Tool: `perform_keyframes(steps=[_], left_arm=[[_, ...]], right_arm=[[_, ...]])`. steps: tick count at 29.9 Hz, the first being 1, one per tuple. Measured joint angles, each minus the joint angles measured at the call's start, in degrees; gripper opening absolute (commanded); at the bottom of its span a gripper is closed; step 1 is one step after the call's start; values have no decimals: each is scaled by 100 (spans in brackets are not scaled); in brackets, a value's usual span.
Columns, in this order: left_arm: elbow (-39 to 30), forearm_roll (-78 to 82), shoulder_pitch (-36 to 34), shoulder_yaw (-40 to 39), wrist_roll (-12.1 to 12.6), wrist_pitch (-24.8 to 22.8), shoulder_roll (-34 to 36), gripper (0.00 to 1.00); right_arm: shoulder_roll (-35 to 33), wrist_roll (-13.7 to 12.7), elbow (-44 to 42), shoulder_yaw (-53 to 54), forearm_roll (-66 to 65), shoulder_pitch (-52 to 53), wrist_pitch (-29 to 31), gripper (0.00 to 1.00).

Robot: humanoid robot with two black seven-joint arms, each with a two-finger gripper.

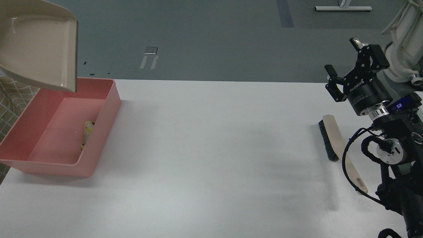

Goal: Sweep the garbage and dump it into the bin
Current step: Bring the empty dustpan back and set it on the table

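Item: bin (109, 109). Pink tub at the desk's (211, 148) far left corner, one long side along the left edge.

Item: garbage (86, 134). A pale yellowish piece lies on the bin floor against the right wall. I cannot separate sponge from bread at this size; nothing is left on the desk top.

Item: dustpan (39, 46). Beige, raised and tilted above the bin's far end, its lip pointing right over the tub. It looks emptied.

Item: left gripper. Outside the view, behind the dustpan; I cannot tell how it holds the pan.

Item: right gripper (347, 71). Lifted above the desk's right edge, wrist turned so the fingers point up and leftward. The fingers stand apart and hold nothing.

Item: brush (332, 140). Flat on the desk near the right edge, bristles facing left, handle running toward the near edge beside my right arm.

Step in hand, by my judgement: finishing the dump. Done well, the pan's lip stays inside the bin's walls until nothing clings, then the pan comes level before it goes back to the desk.
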Motion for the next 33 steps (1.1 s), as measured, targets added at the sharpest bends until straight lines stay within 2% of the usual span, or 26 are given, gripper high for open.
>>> perform_keyframes(steps=[3, 7, 10, 13, 17, 21, 28, 33], left_arm=[[-418, -293, -72, 187, 219, -1, -245, 12], [-1004, -321, -213, 578, 640, -2, -764, 12], [-1175, -194, -644, 1224, 867, -1, -1128, 12], [-1247, 99, -1394, 2163, 1019, 40, -1520, 11], [-1258, 448, -2174, 3076, 1121, 416, -2143, 12], [-1208, 562, -2720, 3850, 1357, 721, -2726, 12], [-947, 687, -2914, 4667, 1512, 1349, -3282, 12], [-895, 735, -2900, 4966, 1954, 2042, -3652, 12]], right_arm=[[-1, 0, 16, 0, 2, 16, -47, 100], [-7, -1, 21, 0, 3, 24, -68, 100], [-10, -1, 24, 0, 7, 24, -122, 100], [-4, -1, 33, -1, 11, 25, -274, 100], [0, -1, 20, -1, 11, 64, -445, 100], [6, -5, 0, -7, 11, 171, -482, 100], [20, -9, -12, -36, 3, 264, -630, 100], [20, -9, -12, -39, 2, 276, -647, 100]])
